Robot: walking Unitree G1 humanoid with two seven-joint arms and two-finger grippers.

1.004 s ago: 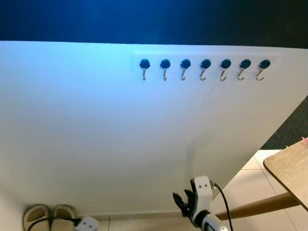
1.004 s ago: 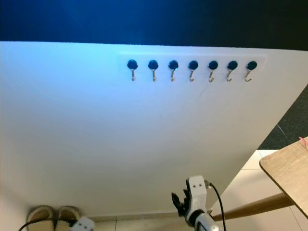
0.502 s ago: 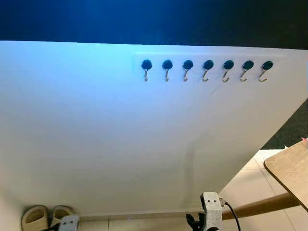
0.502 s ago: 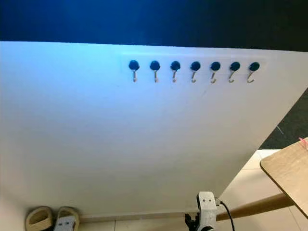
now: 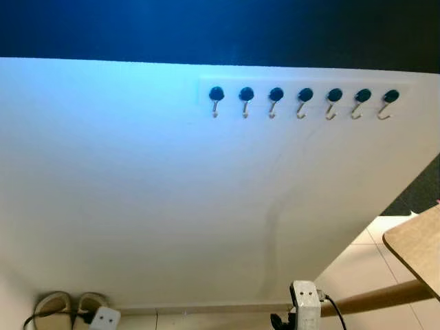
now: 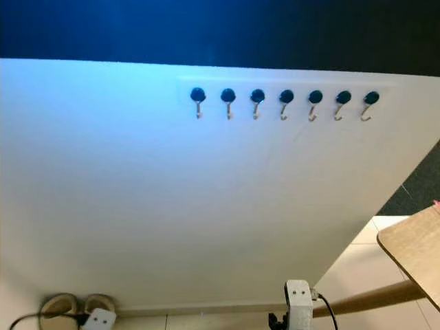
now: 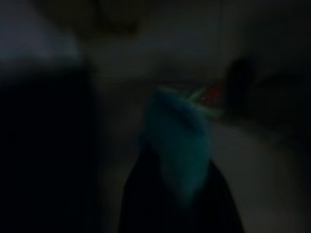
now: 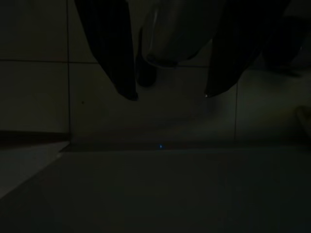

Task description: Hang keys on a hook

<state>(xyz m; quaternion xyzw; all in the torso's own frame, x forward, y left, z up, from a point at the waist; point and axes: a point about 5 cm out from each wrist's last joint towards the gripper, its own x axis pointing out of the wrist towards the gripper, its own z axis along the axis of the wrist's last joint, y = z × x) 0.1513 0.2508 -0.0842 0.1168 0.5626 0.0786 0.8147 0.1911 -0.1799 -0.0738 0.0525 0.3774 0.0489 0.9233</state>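
A row of several dark-knobbed metal hooks (image 5: 304, 96) runs along the top right of a white wall panel (image 5: 172, 199); all of them hang bare. In the dark, blurred left wrist view, my left gripper (image 7: 180, 165) holds a teal tag (image 7: 177, 141) with a red speck, which looks like the keys. That arm hangs low at the left by the floor, its white wrist housing (image 5: 103, 317) showing. My right gripper (image 8: 170, 95) hangs low at the bottom centre, fingers (image 8: 121, 58) spread open over floor tiles, with its white wrist housing (image 5: 306, 302) above.
A wooden table corner (image 5: 416, 244) juts in at the right, with a slanted wooden leg (image 5: 371, 299) below it. A pair of beige slippers (image 5: 65, 304) lies at the foot of the wall on the left. Pale floor tiles (image 5: 357, 265) lie to the right.
My right arm has dropped lower in the picture. The view has shifted, so the hooks sit a little further right. The left wrist stays low near the slippers.
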